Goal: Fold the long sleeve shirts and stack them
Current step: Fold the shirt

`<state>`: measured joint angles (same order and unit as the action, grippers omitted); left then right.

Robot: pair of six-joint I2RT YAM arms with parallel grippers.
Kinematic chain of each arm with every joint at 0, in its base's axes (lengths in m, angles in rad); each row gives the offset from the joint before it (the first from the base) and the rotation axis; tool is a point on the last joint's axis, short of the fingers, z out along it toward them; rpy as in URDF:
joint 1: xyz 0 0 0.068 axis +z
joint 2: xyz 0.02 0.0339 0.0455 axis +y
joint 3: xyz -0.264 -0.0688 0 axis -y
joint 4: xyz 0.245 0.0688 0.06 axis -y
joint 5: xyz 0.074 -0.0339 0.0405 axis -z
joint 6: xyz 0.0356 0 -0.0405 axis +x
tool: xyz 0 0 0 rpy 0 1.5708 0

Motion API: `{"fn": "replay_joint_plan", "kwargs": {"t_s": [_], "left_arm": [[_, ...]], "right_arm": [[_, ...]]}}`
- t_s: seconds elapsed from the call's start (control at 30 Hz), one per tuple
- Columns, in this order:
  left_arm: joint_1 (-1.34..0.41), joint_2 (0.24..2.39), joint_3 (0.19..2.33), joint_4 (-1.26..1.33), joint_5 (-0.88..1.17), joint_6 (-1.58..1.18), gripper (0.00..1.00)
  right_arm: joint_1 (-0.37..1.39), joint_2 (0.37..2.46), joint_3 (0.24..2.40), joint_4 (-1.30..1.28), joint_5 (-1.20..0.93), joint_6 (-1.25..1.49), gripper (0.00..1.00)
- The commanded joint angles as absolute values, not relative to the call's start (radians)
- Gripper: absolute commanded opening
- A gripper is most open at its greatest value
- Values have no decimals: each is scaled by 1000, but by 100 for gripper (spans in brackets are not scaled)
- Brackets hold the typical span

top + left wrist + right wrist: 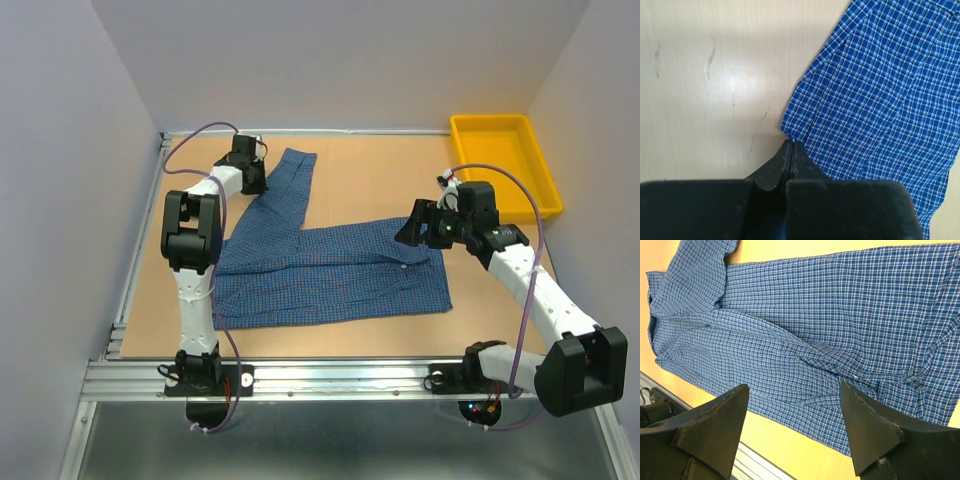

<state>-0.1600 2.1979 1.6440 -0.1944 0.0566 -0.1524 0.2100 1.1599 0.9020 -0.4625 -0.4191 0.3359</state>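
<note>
One blue checked long sleeve shirt [330,270] lies flat on the table, its body across the middle and one sleeve [285,190] running to the far left. My left gripper [255,172] sits at that sleeve's left edge. In the left wrist view the gripper [790,142] is shut, with the cloth's edge [880,100] pinched at its tips. My right gripper [415,232] hovers over the shirt's right end. In the right wrist view it [794,386] is wide open and empty above the shirt [815,315].
A yellow bin [540,170] stands at the far right corner. A metal rail [330,375] runs along the table's near edge. Grey walls close in the left, right and back sides.
</note>
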Motion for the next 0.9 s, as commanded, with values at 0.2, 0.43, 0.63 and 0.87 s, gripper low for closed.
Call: {"fn": "replay_joint_plan", "kwargs": {"t_s": [0.2, 0.43, 0.63, 0.87], "left_arm": [[-274, 1864, 1534, -281, 106, -120, 0], [-440, 1585, 1237, -267, 152, -184, 0], [-641, 1387, 954, -259, 238, -297, 3], [-848, 1177, 773, -242, 362, -408, 42]], "right_arm": [[209, 1183, 1012, -420, -411, 334, 79], [209, 1200, 1028, -417, -407, 328, 79], [212, 1226, 1022, -400, -411, 322, 79], [233, 1273, 1017, -380, -387, 311, 79]]}}
